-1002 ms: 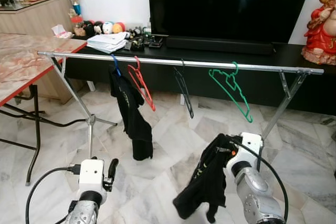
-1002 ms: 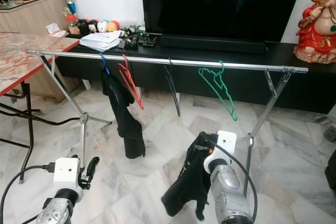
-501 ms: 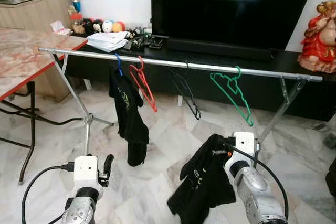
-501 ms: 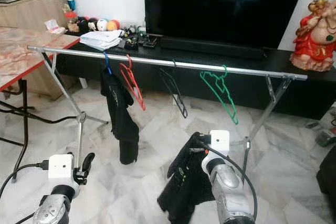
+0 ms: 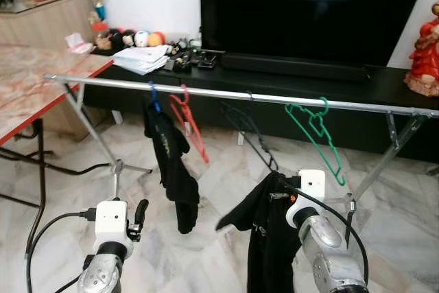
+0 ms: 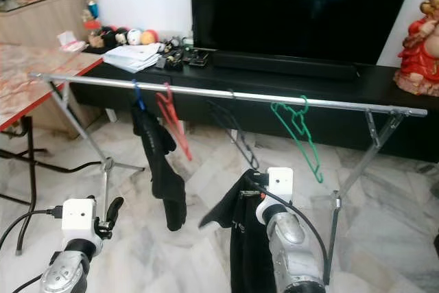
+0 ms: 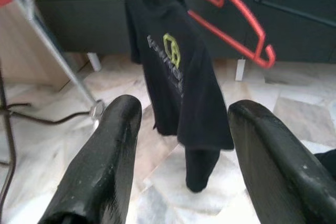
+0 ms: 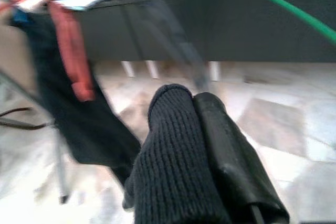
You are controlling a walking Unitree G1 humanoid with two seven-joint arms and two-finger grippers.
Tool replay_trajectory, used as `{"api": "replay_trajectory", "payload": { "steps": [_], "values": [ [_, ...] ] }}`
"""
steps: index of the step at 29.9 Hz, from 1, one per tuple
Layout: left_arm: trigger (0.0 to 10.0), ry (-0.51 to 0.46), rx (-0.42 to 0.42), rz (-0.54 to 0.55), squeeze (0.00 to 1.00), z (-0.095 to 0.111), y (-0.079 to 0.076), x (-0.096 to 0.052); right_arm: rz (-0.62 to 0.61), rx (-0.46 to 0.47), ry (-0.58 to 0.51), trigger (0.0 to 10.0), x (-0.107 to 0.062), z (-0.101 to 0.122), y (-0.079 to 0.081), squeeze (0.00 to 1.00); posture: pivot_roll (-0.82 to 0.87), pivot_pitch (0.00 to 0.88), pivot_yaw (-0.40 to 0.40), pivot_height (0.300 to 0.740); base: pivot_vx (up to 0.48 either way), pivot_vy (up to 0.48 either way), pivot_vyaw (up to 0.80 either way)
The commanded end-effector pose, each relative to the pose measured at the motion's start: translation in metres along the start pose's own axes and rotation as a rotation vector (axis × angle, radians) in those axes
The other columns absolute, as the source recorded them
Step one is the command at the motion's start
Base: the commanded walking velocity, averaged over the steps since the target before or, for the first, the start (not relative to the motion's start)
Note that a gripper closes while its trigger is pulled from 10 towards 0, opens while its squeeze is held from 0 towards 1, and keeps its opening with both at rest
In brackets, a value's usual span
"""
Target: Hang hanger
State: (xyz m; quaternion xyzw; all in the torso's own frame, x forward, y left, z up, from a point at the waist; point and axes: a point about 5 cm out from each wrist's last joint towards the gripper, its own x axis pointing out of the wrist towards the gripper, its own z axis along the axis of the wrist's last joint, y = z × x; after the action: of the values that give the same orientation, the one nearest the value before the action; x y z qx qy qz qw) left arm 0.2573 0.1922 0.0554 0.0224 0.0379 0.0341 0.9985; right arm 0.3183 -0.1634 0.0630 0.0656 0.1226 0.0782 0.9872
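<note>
R hand (image 5: 278, 184) low, front of the rail (image 5: 226, 92), clamped on a black garment (image 5: 264, 238); its collar bunched betw the fingers in R wrist view, rest hangs down toward the marble floor (image 5: 219, 183). Can't tell if a hanger is inside it. L hand (image 7: 178, 145) low at L side, fingers spread wide, nothing in it.

On the rail L to R: blue hanger (image 5: 153, 94) w/ black tee (image 5: 171, 162), red hanger (image 5: 188, 118) just beside it, black hanger (image 5: 250, 132), green hanger (image 5: 315, 132) well apart to the R. Black hanger sits directly behind/above R hand.

Tee has a yellow-green logo (image 7: 171, 51) w/ grey text under it, unreadable.

Behind the rail: black TV bench (image 5: 384, 84) w/ TV (image 5: 309, 5), papers (image 5: 144, 58), small balls (image 5: 147, 37), red figurine (image 5: 425, 53). Marble-top surface (image 5: 34, 87) w/ red edge at L.
</note>
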Motion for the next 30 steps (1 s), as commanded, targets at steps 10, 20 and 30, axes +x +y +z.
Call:
{"api": "replay_trajectory", "payload": {
  "steps": [10, 20, 30],
  "values": [
    [10.0, -0.006, 0.018, -0.034, 0.0, 0.005, 0.001, 0.004, 0.012, 0.021, -0.049, 10.0, 0.007, 0.012, 0.01, 0.0, 0.0, 0.0, 0.053, 0.74, 0.424, 0.0, 0.0],
    [10.0, -0.008, 0.011, -0.052, 0.0, 0.004, -0.001, 0.003, 0.028, 0.018, -0.054, 10.0, 0.007, 0.011, 0.013, 0.0, 0.0, 0.0, 0.05, 0.74, 0.426, 0.0, -0.46],
    [10.0, -0.015, 0.017, -0.075, 0.0, 0.007, -0.005, 0.005, 0.032, 0.01, -0.047, 10.0, 0.008, 0.008, 0.012, 0.0, 0.0, 0.0, 0.046, 0.74, 0.041, 0.0, 0.0]
  ]
}}
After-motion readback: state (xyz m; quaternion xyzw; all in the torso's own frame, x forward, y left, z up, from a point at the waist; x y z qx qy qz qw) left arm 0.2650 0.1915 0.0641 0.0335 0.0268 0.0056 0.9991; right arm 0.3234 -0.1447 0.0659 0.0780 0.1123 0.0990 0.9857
